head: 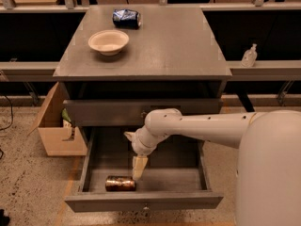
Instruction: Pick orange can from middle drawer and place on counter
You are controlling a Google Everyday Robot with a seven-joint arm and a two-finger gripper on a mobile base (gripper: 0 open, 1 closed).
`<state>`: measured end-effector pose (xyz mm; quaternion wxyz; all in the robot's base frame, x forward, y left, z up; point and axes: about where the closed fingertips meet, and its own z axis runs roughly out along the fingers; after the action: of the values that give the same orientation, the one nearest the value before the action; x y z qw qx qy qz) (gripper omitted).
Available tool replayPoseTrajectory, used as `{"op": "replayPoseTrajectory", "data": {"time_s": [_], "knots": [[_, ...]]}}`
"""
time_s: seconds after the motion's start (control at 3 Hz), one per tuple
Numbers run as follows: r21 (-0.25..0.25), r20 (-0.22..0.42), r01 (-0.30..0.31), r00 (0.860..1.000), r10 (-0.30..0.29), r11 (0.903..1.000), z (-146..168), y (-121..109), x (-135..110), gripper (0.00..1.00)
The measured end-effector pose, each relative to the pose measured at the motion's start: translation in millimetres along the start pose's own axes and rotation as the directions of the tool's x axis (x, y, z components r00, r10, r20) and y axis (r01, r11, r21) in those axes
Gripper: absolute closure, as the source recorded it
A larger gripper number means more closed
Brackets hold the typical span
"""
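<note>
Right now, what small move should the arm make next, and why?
Probably lower the gripper slightly toward the orange can. The can lies on its side near the front of the open middle drawer, ungrasped, and the open gripper hangs just above and beside it.
</note>
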<state>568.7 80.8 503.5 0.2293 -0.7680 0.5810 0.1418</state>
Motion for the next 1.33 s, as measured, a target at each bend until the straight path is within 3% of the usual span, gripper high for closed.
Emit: {"op": "replayPoseTrajectory", "data": {"time_s": [0.33,0.67,1.0,1.33], "knots": [[-0.016,-0.025,-0.034,0.999,0.034,0.9993,24.7,6.6,-4.9,0.0],[-0.027,-0.041,-0.06,0.997,0.059,0.9978,47.0,8.6,-8.2,0.15],[-0.044,-0.039,-0.074,0.997,0.072,0.9963,65.8,8.6,-8.8,0.22],[-0.073,-0.041,-0.086,0.996,0.083,0.9937,81.4,11.5,-4.1,0.04]]}}
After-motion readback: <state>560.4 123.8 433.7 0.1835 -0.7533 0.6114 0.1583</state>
